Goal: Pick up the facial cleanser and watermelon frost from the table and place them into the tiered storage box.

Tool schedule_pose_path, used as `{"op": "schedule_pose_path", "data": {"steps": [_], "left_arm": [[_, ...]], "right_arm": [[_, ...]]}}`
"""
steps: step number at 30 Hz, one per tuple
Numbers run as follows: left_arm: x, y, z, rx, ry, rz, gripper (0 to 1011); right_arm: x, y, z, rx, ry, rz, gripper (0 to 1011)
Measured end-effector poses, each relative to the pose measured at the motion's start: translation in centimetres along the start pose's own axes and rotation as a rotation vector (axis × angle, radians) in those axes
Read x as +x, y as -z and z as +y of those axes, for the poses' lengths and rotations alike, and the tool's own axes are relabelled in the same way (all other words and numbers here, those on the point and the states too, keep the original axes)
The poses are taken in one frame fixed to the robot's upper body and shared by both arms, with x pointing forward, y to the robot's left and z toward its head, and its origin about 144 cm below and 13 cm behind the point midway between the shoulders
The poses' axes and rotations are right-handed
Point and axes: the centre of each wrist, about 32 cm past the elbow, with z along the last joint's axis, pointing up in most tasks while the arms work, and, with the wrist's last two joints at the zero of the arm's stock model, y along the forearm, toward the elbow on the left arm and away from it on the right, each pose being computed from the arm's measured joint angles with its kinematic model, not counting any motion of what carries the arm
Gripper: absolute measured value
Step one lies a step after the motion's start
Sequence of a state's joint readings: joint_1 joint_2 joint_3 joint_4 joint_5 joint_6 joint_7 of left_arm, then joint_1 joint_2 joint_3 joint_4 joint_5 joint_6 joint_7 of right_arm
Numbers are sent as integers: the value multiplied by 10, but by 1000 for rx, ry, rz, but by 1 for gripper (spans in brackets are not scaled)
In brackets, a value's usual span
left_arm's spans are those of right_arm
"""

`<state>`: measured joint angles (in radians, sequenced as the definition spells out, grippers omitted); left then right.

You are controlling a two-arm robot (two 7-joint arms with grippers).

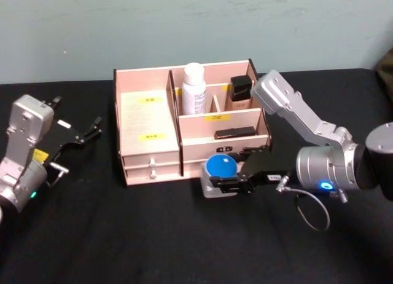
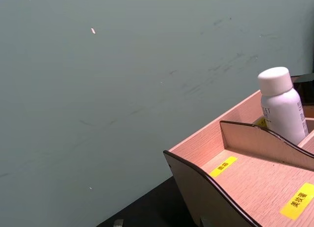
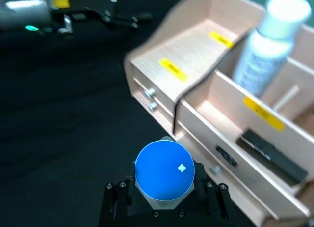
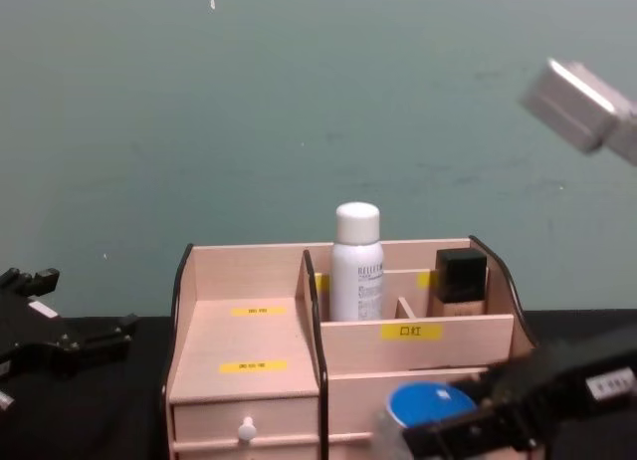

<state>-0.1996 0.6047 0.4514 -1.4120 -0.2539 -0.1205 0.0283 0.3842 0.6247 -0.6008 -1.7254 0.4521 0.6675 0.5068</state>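
The tiered storage box (image 1: 144, 121) (image 4: 249, 331) stands mid-table on black cloth. A white bottle with a white cap, the facial cleanser (image 1: 194, 90) (image 2: 281, 106) (image 4: 356, 261), stands upright in its rear middle compartment. Just in front of the box's lower right drawer is a small pale container with a round blue lid, the watermelon frost (image 1: 220, 166) (image 3: 164, 169) (image 4: 430, 405). My right gripper (image 1: 236, 184) (image 3: 164, 200) is shut on its sides, low over the table. My left gripper (image 1: 80, 127) sits open to the left of the box, holding nothing.
A black-capped cosmetic block (image 1: 241, 87) (image 4: 461, 276) fills the rear right compartment. A flat black item (image 1: 235, 133) (image 3: 272, 153) lies in the front right tier. The wide left compartment (image 2: 245, 183) holds nothing. A green wall rises behind the table.
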Motion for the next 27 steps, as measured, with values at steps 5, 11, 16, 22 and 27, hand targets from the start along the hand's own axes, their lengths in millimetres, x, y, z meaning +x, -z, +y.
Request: {"op": "schedule_pose_path", "data": {"steps": [5, 11, 16, 22, 27], "left_arm": [[0, 0, 0, 0, 0, 0, 1010], [0, 0, 0, 0, 0, 0, 1009], [0, 0, 0, 0, 0, 0, 1010], [0, 0, 0, 0, 0, 0, 1010], [0, 0, 0, 0, 0, 0, 1010]], "right_arm": [[-8, -18, 0, 22, -34, -53, 722], [-16, -39, 6, 30, -65, -121, 722], [-18, -54, 13, 35, -76, -158, 722], [-18, -69, 23, 39, -72, -191, 722], [-16, -82, 36, 46, -64, -207, 722]]}}
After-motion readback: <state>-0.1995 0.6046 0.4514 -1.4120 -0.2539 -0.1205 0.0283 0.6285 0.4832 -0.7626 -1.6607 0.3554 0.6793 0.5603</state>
